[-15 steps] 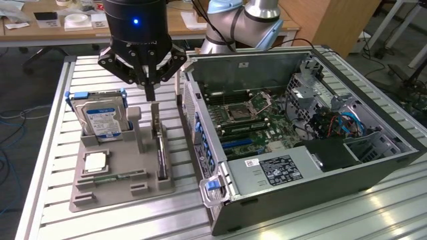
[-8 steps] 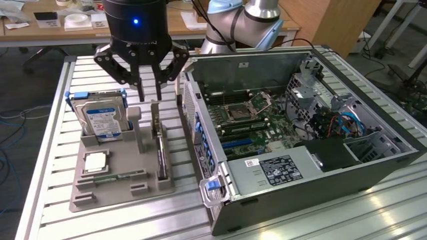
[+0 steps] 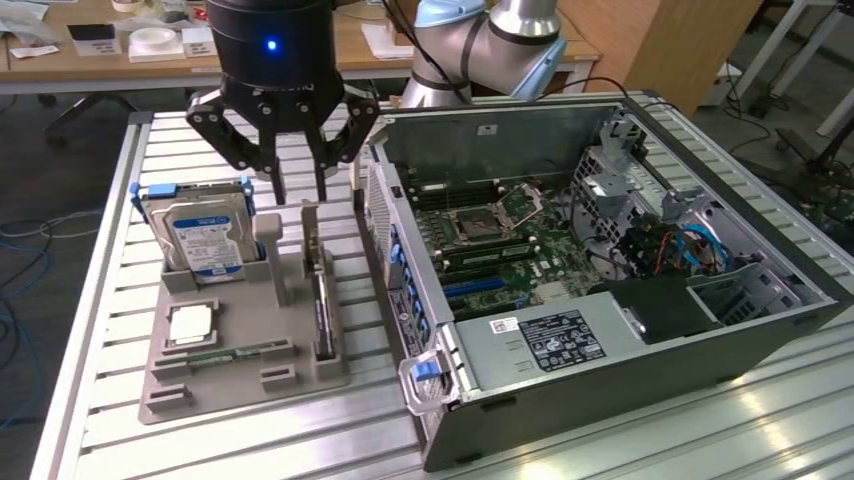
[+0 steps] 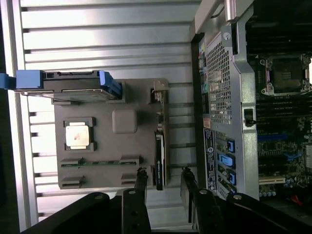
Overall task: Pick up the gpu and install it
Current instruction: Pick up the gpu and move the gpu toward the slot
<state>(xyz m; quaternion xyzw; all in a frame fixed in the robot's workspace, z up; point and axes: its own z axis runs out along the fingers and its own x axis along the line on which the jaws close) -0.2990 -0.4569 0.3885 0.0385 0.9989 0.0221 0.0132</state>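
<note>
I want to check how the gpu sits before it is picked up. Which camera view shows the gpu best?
The exterior view: the gpu stands on edge in the grey holder, and both its length and its height show. In the wrist view the gpu is seen from above as a thin edge, so its faces are hidden.

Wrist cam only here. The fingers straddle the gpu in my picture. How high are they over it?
Observer: In the exterior view the gripper hovers over the far end of the gpu, tips well above its top edge. The card stands on edge in the gray holder.
Operator: What's in the rest of the case? I get one strip of board.
Observer: The computer case lies open. A power supply fills its near corner, with blue cables beyond it.
Operator: And the hard drive?
Observer: The hard drive stands upright on the exterior view's left of the card, blue-white label facing that camera.
</note>
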